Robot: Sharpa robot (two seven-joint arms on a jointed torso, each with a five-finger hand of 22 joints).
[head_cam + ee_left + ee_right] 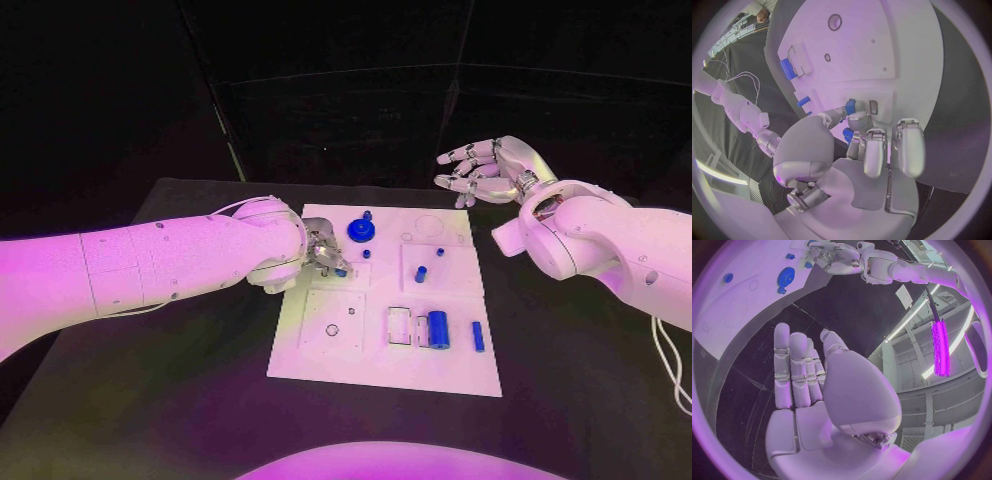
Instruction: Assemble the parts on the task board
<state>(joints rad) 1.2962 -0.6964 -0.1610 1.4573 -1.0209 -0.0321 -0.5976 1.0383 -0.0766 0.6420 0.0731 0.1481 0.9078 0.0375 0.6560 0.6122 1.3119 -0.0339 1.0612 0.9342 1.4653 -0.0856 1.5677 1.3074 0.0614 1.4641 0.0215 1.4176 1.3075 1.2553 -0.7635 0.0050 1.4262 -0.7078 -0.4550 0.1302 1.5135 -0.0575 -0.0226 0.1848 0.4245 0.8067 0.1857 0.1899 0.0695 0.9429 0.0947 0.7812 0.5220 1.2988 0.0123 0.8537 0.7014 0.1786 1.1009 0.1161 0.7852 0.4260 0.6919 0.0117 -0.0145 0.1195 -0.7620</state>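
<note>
While my left hand (320,252) pinches a small blue part (340,271) at the left edge of the white task board (375,365), my right hand (493,170) hovers empty beyond the board's far right corner, fingers apart. Other blue parts are a round disc (361,232) near the far edge and cylinders (437,325) toward the right.

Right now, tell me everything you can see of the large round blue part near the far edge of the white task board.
The large round blue disc-shaped part sits on the white task board near its far edge, left of a circle outline drawn on the board. It looks like smooth plastic, a flat wheel with a small knob rising from its centre, and a smaller blue piece lies just beyond it. The left hand works close beside it; whether they touch is unclear. The right wrist view shows its round face.
</note>
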